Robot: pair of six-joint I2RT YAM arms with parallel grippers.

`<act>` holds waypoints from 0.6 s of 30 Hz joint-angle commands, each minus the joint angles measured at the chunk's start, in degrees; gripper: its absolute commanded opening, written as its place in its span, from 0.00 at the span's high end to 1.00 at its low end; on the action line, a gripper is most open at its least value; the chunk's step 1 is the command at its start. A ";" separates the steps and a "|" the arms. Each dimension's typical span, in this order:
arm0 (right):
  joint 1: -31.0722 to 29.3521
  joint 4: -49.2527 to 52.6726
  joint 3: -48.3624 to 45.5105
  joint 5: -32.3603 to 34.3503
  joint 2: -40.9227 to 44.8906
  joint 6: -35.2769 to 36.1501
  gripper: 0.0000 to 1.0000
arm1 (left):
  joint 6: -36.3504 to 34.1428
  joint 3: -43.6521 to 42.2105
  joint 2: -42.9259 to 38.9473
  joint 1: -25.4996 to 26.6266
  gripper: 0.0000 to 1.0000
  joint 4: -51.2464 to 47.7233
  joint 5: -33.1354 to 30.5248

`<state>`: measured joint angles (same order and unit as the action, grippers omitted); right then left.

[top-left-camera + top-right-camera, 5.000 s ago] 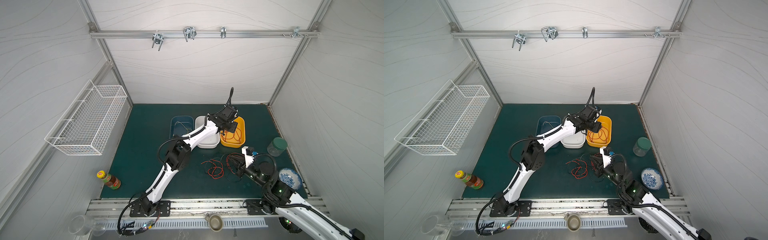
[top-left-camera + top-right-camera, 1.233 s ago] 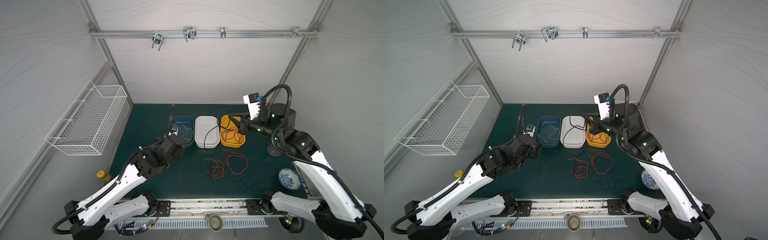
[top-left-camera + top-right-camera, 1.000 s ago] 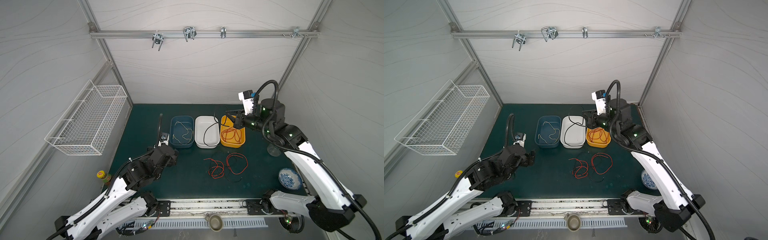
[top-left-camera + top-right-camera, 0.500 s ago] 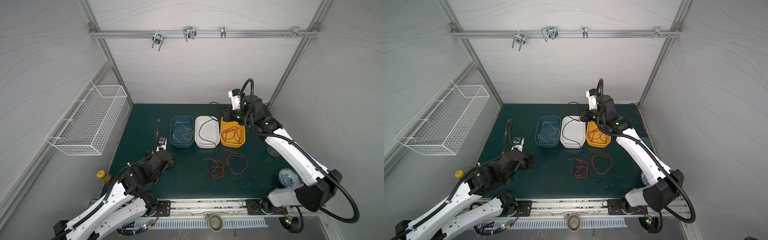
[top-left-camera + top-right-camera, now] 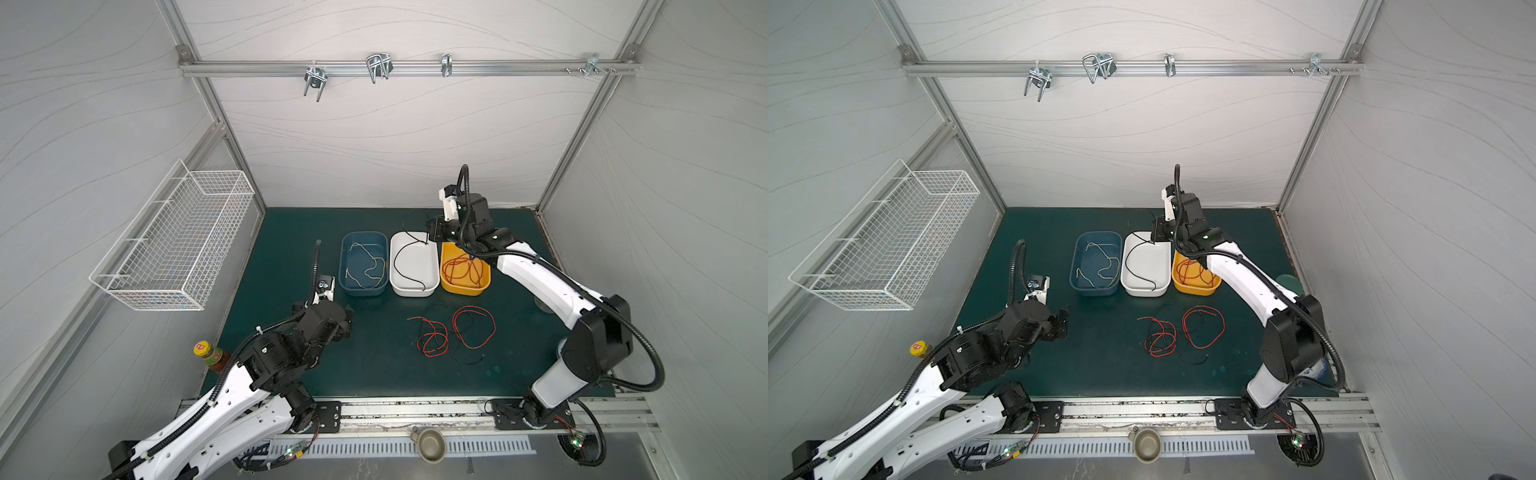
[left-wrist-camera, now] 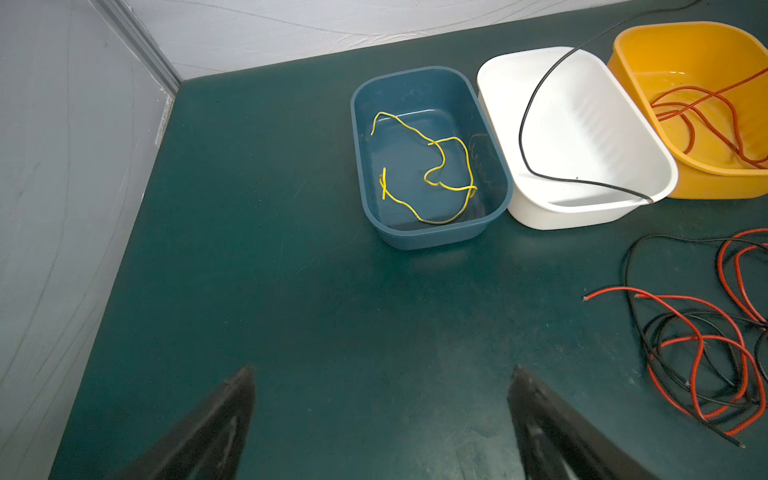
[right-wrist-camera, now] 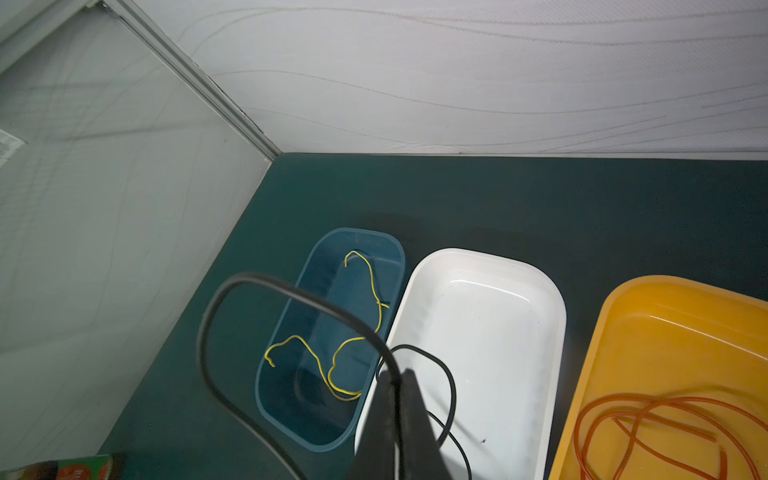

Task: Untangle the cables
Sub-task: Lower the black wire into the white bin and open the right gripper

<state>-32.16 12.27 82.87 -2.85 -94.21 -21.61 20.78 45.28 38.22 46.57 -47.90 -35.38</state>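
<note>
Judging by how things are lying, I am partway through sorting and am at the step of delivering a black cable [image 5: 394, 266] to the white bin [image 5: 415, 293]. The right gripper [image 5: 429, 239] is pinching fully closed on that cable above the bin's far rim. Most of the cable is curving down across the bin floor to the near wall, while a loose loop is arching out past the gripper on the far side. The left gripper [image 6: 382, 374] is hovering wide open and empty over bare tabletop [image 5: 291, 232] at the near left, well apart from everything. A yellow cable [image 5: 376, 262] is lying alone in the blue bin [image 5: 361, 293], and a red cable [image 5: 461, 268] is coiling in the orange bin [image 5: 463, 291]. The tangle of red and black cables [image 5: 446, 336] is sitting on the tabletop just near of the bins, so the job is looking unfinished. For the next move I am planning to open the right gripper so the black cable drops. Before that I am wanting the loose loop brought over the bin, or it may be draping outside the rim. After that, I am expecting to need both grippers at the tangle, one pinning and one drawing a single strand free.
</note>
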 commanded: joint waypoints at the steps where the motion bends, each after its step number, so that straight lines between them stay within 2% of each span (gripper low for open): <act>1: 0.34 -3.19 -0.15 1.43 -1.95 0.25 1.00 | -0.20 -0.01 -0.70 0.09 0.04 2.44 -0.61; 18: -0.22 -5.84 -7.57 1.54 -10.04 -1.12 1.00 | -0.56 -0.28 -1.20 -0.56 0.04 3.08 0.31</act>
<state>-32.16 7.90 75.53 -1.89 -103.20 -21.82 20.14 44.75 37.58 46.41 -46.89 -34.92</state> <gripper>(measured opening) 0.046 0.956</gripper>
